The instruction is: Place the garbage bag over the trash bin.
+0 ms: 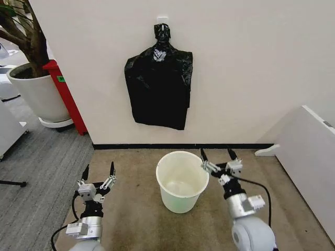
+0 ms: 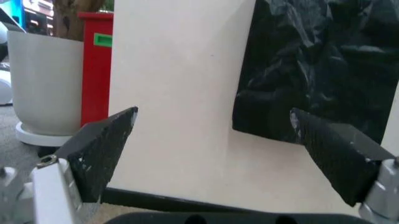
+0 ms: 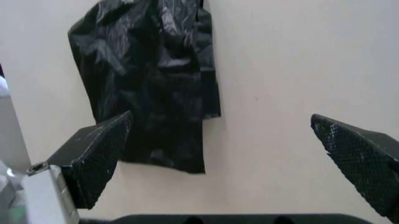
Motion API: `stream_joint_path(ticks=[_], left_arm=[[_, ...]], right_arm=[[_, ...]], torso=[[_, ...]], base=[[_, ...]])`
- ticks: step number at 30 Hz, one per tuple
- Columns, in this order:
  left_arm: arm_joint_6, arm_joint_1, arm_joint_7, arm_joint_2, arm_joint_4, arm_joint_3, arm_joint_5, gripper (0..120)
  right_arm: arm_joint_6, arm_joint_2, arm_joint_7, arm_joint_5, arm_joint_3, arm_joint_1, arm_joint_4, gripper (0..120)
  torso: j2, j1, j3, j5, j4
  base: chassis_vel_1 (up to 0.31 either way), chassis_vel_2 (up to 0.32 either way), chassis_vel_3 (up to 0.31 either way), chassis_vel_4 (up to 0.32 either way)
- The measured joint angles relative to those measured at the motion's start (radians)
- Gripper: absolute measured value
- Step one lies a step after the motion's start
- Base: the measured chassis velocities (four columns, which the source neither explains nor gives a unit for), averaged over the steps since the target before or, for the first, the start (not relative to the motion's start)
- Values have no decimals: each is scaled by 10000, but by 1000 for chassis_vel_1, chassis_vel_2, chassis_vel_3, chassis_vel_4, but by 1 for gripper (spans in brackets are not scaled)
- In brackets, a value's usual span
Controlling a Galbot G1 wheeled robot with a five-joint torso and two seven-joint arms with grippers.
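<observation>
Only the red cabinet (image 2: 96, 70) bears a green label (image 2: 103, 40) (unreadable).

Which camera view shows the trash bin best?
The head view: the trash bin stands whole on the floor between the left gripper and the right gripper, its inside visible and unlined. The two wrist views look at the wall and the hanging black plastic instead, so they add nothing about the bin.

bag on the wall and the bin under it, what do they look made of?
Garbage bag: thin black plastic film, by its glossy crinkles and limp hang. Trash bin: likely moulded plastic, smooth cream-white, slightly shiny, with a rolled rim.
</observation>
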Motion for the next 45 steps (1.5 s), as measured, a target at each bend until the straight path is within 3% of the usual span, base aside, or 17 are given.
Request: stream_joint_path(ticks=[3,5,7,16,17,21,35,45], left_arm=[[-57,15,-25,25,5,2,-8,96],[-74,78,-25,57,8,-9,85,96],[-74,85,-23,57,11,-10,105,96],[-391,62,242,-485,411,128,598,96],[-391,62,242,-485,411,128,598,96],[-585,59,428,-493,486,35,669,97],[-596,-4,340,-633,688,88,799,97],[-612,-103,334,-676,797,85,809,97]], right_arm=[[-134,-399,253,497,-288,423,-128,100],[-297,-1111,458,1052,-890,1223,-407,100],[-311,-1174,466,1104,-955,1325,-439,100],[-1020,-2024,1111,3102,-2910,4611,-1811,100],[-1020,-2024,1111,3102,-2910,4611,-1811,100],[-1421,-1920,1713,3884,-3803,6764,-2737,100],[-2220,-1164,2928,5205,-5289,9702,-3945,100],[-2375,-790,3180,5802,-5607,11611,-5130,100]], torso=[[0,0,0,-1,0],[-1,1,0,0,1],[0,1,1,-1,1],[-1,2,1,-2,1],[-1,2,1,-2,1],[-2,1,1,-1,2],[-2,1,0,-1,1],[-1,1,0,-3,1]], base=[[0,0,0,0],[0,0,0,0],[0,0,0,0],[0,0,0,0],[0,0,0,0],[0,0,0,0],[0,0,0,0],[0,0,0,0]])
